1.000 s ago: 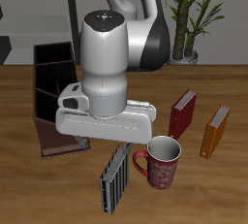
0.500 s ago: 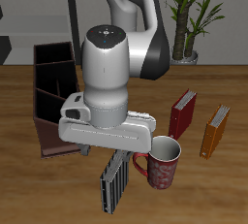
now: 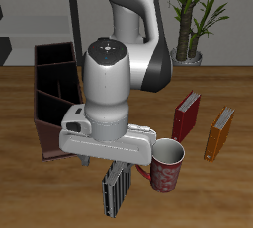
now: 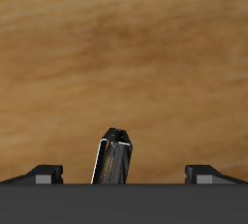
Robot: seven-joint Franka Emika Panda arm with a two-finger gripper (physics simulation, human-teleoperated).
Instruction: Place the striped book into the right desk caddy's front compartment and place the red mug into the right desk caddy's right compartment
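- Striped book standing upright nearest the table's front edge, just beside the red mug; seen top-edge-on between the two fingertips in the wrist view, with clear gaps on both sides
- Gripper spread wide, grasping nothing; hovering straddling the book; fingers partly hidden behind the wrist body in the exterior view
- Judging the step as reaching for the book, first half of the task; next move calling for lowering straight down and pinching the cover faces, minding the mug at its side
- Right desk caddy lying farther back across the table, well apart from the book; neither book nor mug placed yet
- Wooden table looking smooth; potted plant rising behind
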